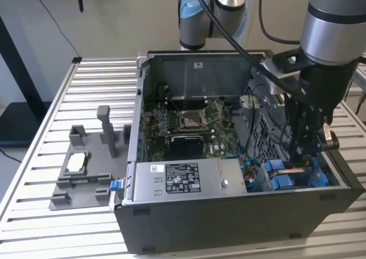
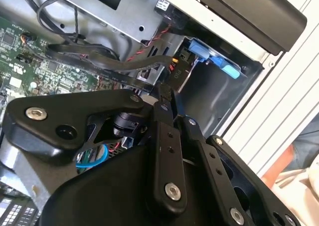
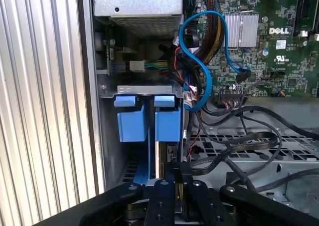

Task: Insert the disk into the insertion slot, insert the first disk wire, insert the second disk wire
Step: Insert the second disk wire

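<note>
Disk (image 3: 163, 158) standing on edge in the slot (image 3: 130, 156), blue carrier tabs at its near end, at the case (image 1: 240, 213) corner by the exterior view's right. Gripper (image 3: 174, 173) closed on a disk wire's plug, at the disk, fingers (image 2: 167, 104) pinched together in the second wrist view. Blue cable (image 3: 199, 61) looping beside the bay toward the motherboard (image 1: 191, 127). Grey power supply (image 1: 183, 179) along the case front. Grey fixture (image 1: 86, 167) on the slatted table (image 1: 40, 156), well apart at the exterior view's left.
</note>
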You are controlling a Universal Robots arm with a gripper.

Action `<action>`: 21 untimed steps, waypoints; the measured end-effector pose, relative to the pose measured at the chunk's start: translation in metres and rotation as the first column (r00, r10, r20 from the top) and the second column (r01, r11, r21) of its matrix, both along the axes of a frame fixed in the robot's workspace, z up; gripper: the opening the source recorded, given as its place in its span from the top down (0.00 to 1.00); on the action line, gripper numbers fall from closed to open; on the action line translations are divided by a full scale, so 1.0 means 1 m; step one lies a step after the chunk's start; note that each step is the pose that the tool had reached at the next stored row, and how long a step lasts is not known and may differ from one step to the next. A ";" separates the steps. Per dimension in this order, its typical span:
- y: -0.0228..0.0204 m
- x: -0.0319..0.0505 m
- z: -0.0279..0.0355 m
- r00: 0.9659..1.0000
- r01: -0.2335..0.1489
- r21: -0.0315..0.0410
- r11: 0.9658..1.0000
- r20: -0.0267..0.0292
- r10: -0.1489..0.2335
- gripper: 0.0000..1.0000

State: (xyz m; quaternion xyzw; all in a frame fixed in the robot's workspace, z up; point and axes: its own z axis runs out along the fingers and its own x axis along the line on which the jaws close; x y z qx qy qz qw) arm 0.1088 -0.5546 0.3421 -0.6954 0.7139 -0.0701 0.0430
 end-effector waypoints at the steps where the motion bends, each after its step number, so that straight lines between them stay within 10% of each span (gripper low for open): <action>1: -0.0004 0.0001 -0.0001 1.000 0.000 0.000 1.000 0.000 0.000 0.84; 21: -0.0016 0.0003 -0.0037 1.000 0.000 0.014 1.000 0.002 0.000 0.84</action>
